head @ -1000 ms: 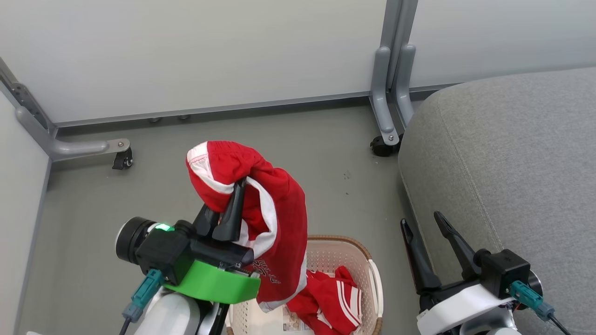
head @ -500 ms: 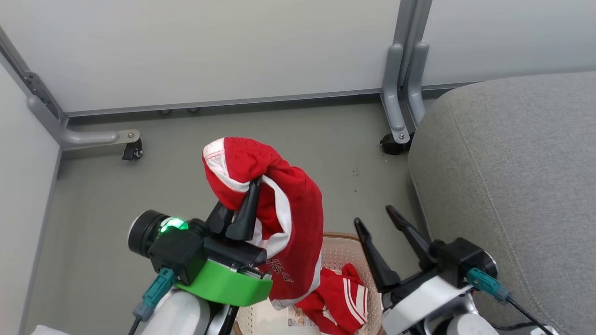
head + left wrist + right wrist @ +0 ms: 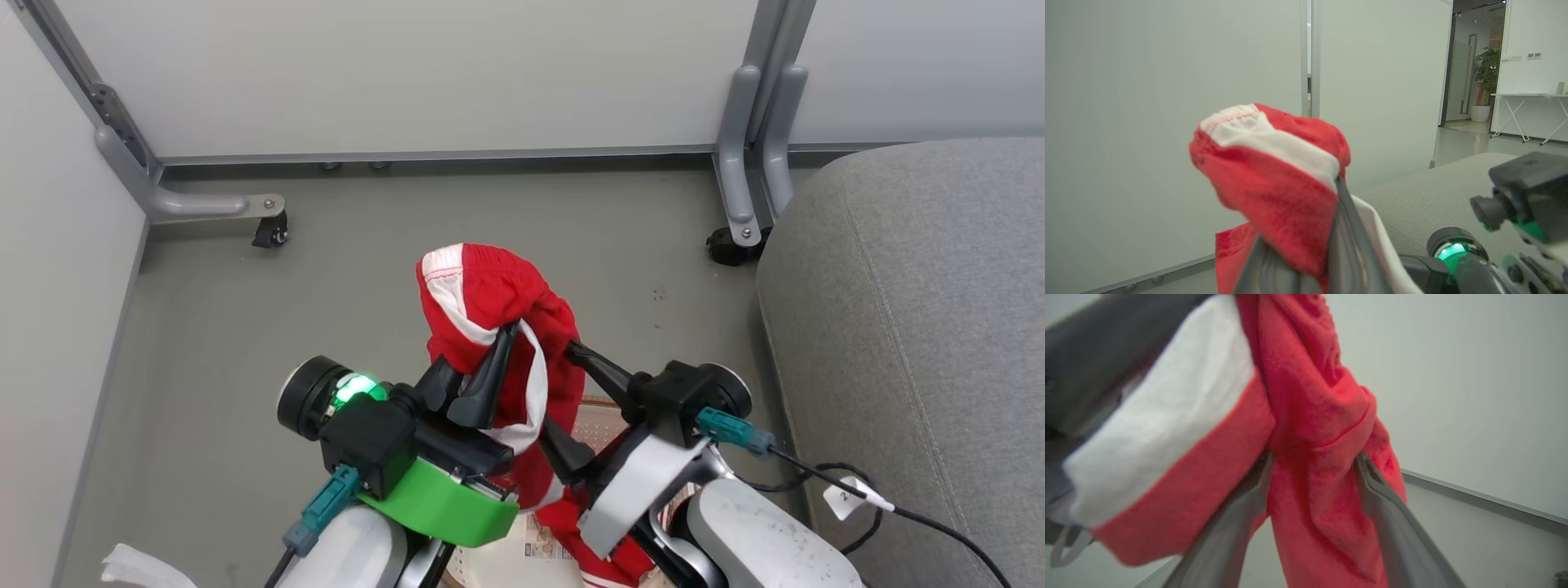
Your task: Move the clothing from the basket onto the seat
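Head view, left gripper [image 3: 500,355]: the fingers are pressed together on a fold of the red garment [image 3: 482,290]. They hold it up over the grey floor [image 3: 326,269], so the cloth hangs free of the rim below.
Head view, right gripper [image 3: 557,385]: the fingers are spread wide, one on each side of the hanging cloth just below the left gripper's pinch, with nothing clamped. It looks placed to take a second hold, which would steady the thin fabric for the carry.
Head view, basket [image 3: 594,418]: it sits near, under both arms and mostly covered by them. A second red garment [image 3: 563,523] lies inside, so the job is judged at most part done.
Head view, seat [image 3: 922,327]: it is to the right, well apart from the held garment and bare where it shows. The load must end up there.
Left wrist view, left gripper [image 3: 1310,232]: the closed fingers are buried in bunched red cloth, and the white waistband [image 3: 1265,134] flops over the top. The seat [image 3: 1433,196] lies beyond, to the right.
Right wrist view, right gripper [image 3: 1314,486]: the two grey fingers stand apart with a red fold [image 3: 1323,416] hanging between them. The fold brushes them but is not squeezed.
Right wrist view, left side: a white stripe [image 3: 1167,416] shows beside a dark blurred shape [image 3: 1090,355] that cannot be identified.
Risk: a single pinch on slippery fabric could let it slide, hence the likely second grip.
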You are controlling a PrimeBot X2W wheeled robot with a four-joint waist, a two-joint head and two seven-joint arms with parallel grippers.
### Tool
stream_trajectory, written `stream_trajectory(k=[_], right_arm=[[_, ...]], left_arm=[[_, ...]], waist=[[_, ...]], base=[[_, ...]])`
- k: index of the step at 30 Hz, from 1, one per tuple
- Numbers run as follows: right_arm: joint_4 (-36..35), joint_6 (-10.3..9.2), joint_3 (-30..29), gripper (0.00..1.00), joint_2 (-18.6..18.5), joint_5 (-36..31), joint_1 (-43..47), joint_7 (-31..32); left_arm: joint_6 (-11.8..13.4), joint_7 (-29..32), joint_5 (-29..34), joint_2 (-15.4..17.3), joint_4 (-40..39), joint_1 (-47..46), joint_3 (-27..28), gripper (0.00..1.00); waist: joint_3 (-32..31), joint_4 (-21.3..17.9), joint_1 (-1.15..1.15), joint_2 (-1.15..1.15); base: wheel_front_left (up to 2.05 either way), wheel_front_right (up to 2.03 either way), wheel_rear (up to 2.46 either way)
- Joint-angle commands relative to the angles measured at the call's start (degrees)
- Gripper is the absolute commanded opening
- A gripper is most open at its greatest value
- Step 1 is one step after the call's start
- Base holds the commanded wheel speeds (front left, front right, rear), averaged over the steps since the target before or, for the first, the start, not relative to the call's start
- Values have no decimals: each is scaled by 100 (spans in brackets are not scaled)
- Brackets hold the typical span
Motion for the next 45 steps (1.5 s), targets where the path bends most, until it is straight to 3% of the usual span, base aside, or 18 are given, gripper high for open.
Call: stream_trajectory(k=[1,13,15,38,39,40,41,45], right_arm=[[128,0,82,100,-19,82,-124,30],[898,0,439,100,202,138,-838,-304],[960,0,516,0,229,201,-897,-334],[1100,0,672,0,197,557,-1087,-433],[1083,0,663,0,191,557,-1088,-433],[1070,0,655,0,185,562,-1083,-433],[1055,0,641,0,178,566,-1078,-434],[1010,0,549,0,132,573,-1089,-434]], left_arm=[[-31,-7,30,-25,12,-115,-21,0],[-113,54,-54,-70,54,-104,-223,0],[-121,49,-70,-76,68,-108,-243,0],[12,9,-74,18,165,-107,-233,0],[25,6,-59,27,172,-104,-231,9],[58,2,-43,21,172,-95,-212,43],[113,-11,-3,14,161,-83,-181,100],[196,-31,41,81,90,32,-111,100]], waist=[[14,43,0,0],[-4,112,0,0],[-10,116,0,0],[-44,85,0,0],[-44,88,0,0],[-46,93,0,0],[-45,101,0,0],[-34,120,0,0]], base=[[0,0,0],[0,0,0],[0,0,0],[0,0,0],[0,0,0],[0,0,0],[0,0,0],[0,0,0]])
